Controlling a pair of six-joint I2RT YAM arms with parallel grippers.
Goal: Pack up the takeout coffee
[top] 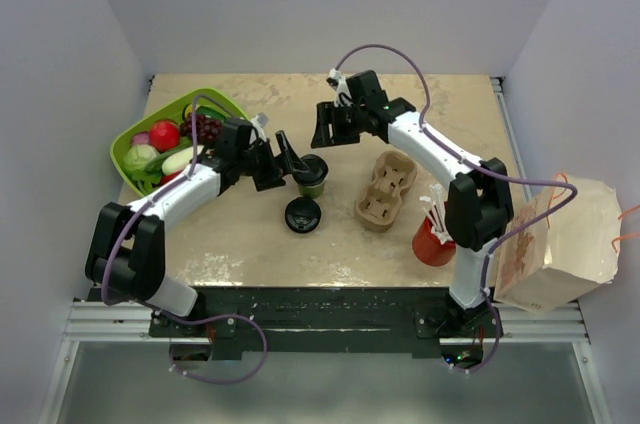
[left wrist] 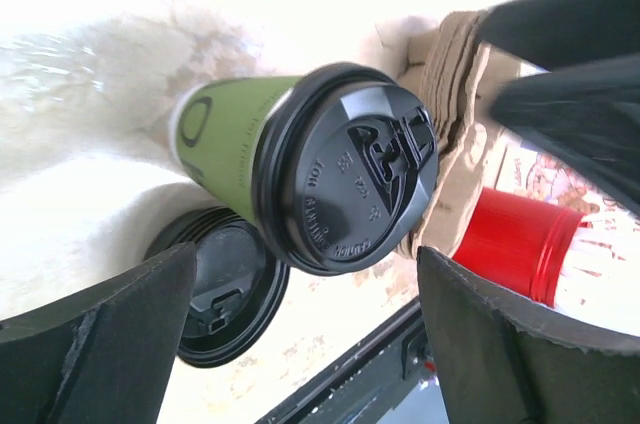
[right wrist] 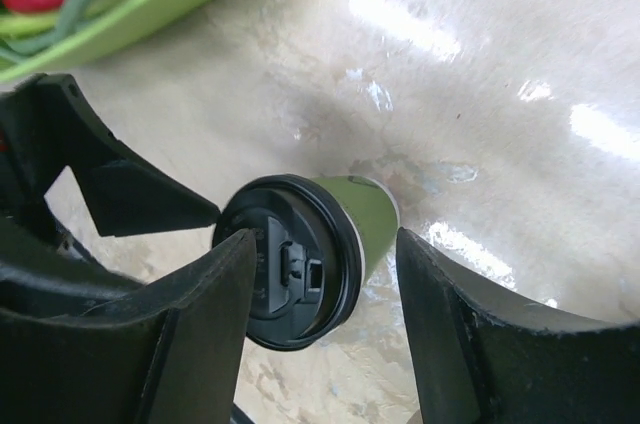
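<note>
The takeout coffee (top: 313, 184), a small green cup with a black lid pressed on, stands upright mid-table. In the left wrist view the coffee cup (left wrist: 225, 134) fills the middle, and my left gripper (left wrist: 308, 279) is open with its fingers (left wrist: 95, 344) spread wider than the lid, not touching it. In the top view the left gripper (top: 290, 166) is just left of the cup. My right gripper (top: 322, 139) hangs above and behind it. The right wrist view shows the cup (right wrist: 365, 212) between the open fingers of the right gripper (right wrist: 325, 239), with a gap on the right side.
A loose black lid (top: 302, 214) lies just in front of the cup. A cardboard cup carrier (top: 387, 191) sits to its right, then a red cup with straws (top: 433, 242) and a paper bag (top: 560, 244). A green basket of produce (top: 130, 139) is at the left.
</note>
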